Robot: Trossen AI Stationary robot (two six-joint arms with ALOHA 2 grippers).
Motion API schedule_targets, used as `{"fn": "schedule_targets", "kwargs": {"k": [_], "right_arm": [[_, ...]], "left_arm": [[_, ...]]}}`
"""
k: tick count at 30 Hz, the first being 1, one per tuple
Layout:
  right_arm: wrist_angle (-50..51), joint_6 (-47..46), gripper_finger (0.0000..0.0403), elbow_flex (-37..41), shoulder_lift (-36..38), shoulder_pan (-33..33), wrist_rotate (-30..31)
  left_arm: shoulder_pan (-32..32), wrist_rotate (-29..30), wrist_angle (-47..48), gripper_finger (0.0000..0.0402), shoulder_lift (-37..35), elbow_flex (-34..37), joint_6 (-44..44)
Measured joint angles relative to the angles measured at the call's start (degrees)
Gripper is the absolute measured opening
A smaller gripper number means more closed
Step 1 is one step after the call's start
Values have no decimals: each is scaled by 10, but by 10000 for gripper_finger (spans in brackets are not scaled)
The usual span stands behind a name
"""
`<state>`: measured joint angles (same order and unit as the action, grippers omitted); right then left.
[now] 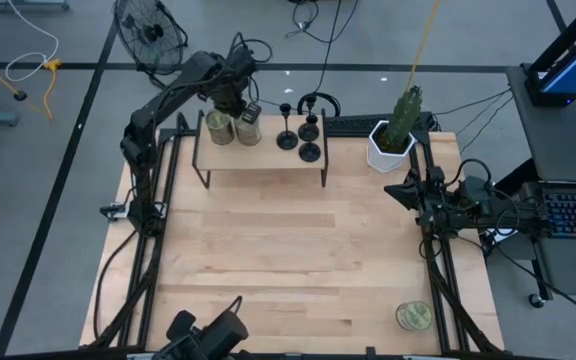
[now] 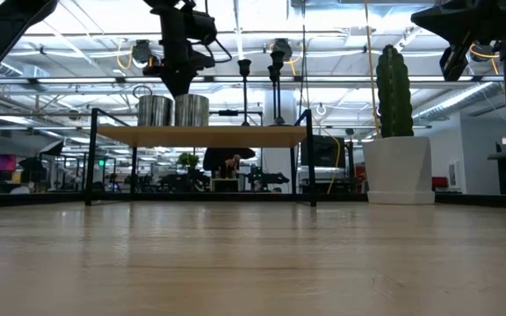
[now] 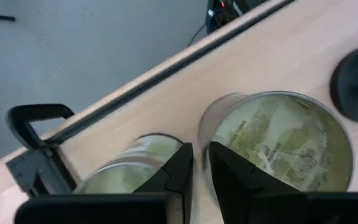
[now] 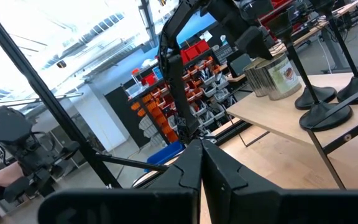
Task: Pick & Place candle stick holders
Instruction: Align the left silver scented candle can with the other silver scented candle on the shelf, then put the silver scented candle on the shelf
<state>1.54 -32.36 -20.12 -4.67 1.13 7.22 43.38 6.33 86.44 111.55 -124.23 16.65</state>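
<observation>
Three black candle stick holders (image 1: 303, 135) stand on their round bases on a raised wooden shelf (image 1: 268, 160) at the table's far side; they also show in the low view (image 2: 275, 79) and the right wrist view (image 4: 319, 106). Two jar candles (image 1: 233, 128) stand to their left. My left gripper (image 1: 238, 105) is part open and hangs over the two jars (image 3: 278, 137), its fingertips (image 3: 201, 168) just above the gap between them in the low view (image 2: 180, 86). My right gripper (image 1: 400, 190) is shut and empty at the table's right edge (image 4: 202, 168).
A cactus in a white pot (image 1: 393, 140) stands right of the shelf. A third jar candle (image 1: 414, 316) sits at the near right corner. One holder's base (image 3: 356, 84) lies next to the jars. The wooden tabletop (image 1: 298, 250) lies in front of the shelf.
</observation>
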Motion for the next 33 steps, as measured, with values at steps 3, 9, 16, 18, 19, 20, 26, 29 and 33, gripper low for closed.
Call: {"fn": "schedule_targets", "kwargs": {"k": [3,9,16,18,19,20,26,29,33], "right_arm": [[0,0,0,0,0,0,0],[0,0,0,0,0,0,0],[0,0,0,0,0,0,0],[0,0,0,0,0,0,0],[0,0,0,0,0,0,0],[0,0,0,0,0,0,0],[0,2,0,0,0,0,1],[0,4,0,0,0,0,1],[0,1,0,0,0,0,0]], "left_arm": [[1,11,-5,62,-14,0,5],[-2,-17,-62,63,-66,0,42],[-52,-89,-98,63,-144,-1,81],[-78,-87,-82,63,-163,-1,81],[-92,-82,-71,63,-172,-1,80],[-109,-77,-59,63,-179,-1,79],[-227,14,9,63,-203,-1,95],[-291,56,14,63,-209,-1,120],[-373,115,11,63,-213,1,164]]}}
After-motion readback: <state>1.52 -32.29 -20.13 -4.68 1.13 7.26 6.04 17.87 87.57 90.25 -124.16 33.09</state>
